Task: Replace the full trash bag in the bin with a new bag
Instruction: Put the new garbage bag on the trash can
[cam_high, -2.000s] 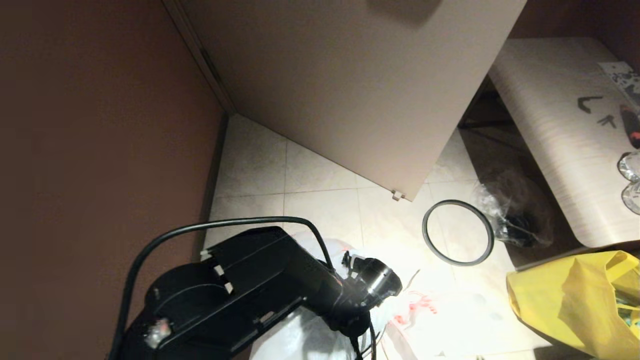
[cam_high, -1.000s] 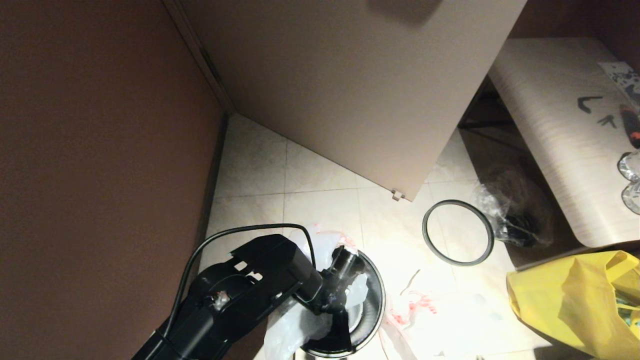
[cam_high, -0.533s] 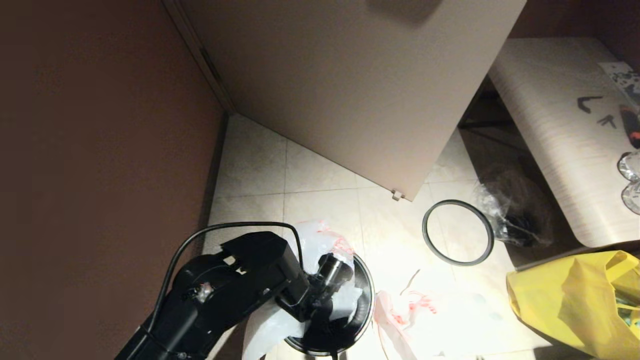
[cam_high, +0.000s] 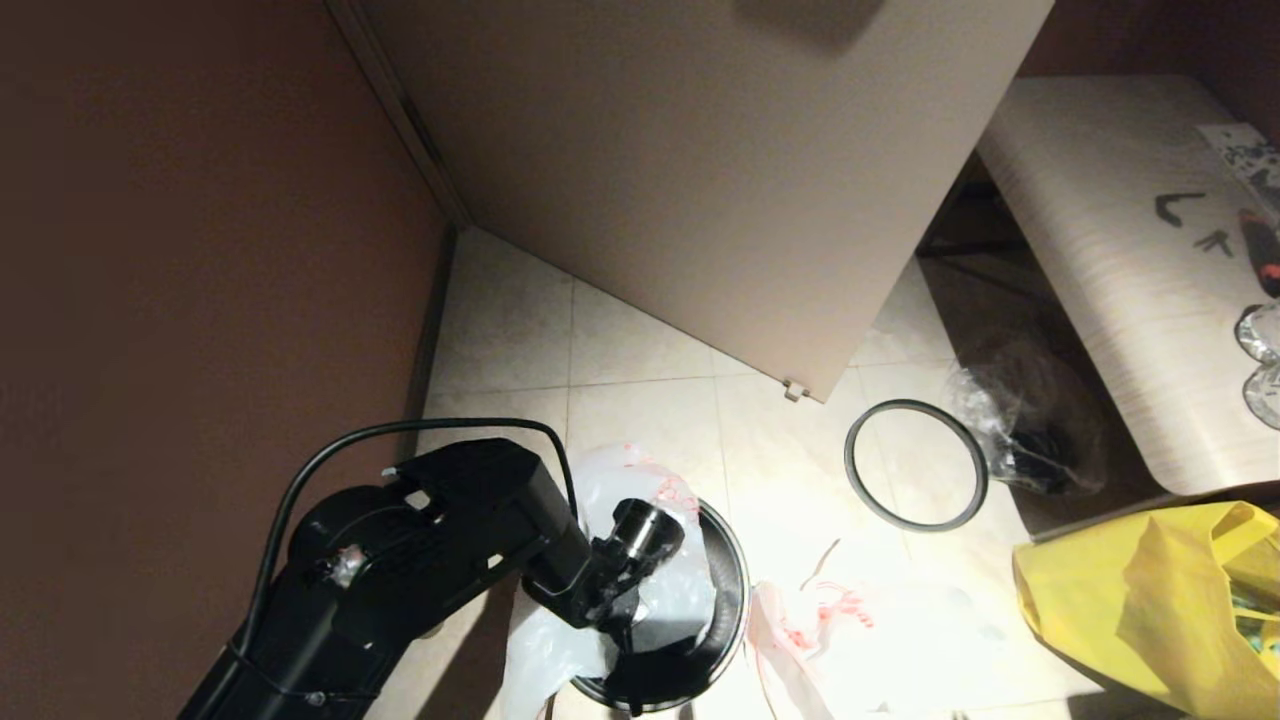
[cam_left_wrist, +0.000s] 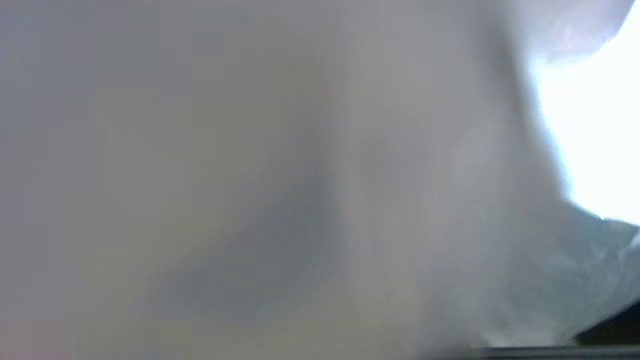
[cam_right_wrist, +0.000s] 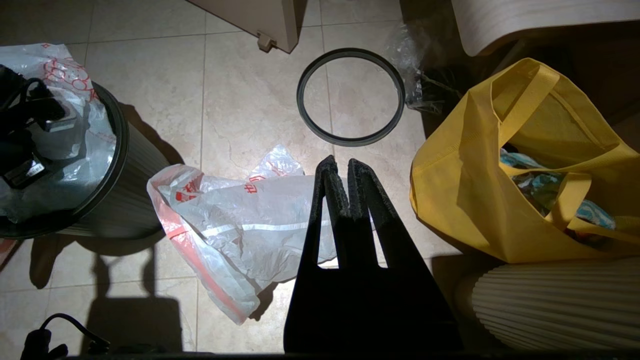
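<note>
The left claw (cam_high: 625, 615), pressed together, is reaching down into the bin (cam_high: 728, 600) amid the white bag film (cam_high: 600, 480) lining it, while the right claw (cam_right_wrist: 345, 172), also closed, is hanging directly over the new bag (cam_right_wrist: 240, 215) on the floor.

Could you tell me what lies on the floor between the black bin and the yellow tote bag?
A flat white bag with red print lies between the bin and the yellow tote, clearest in the right wrist view.
</note>
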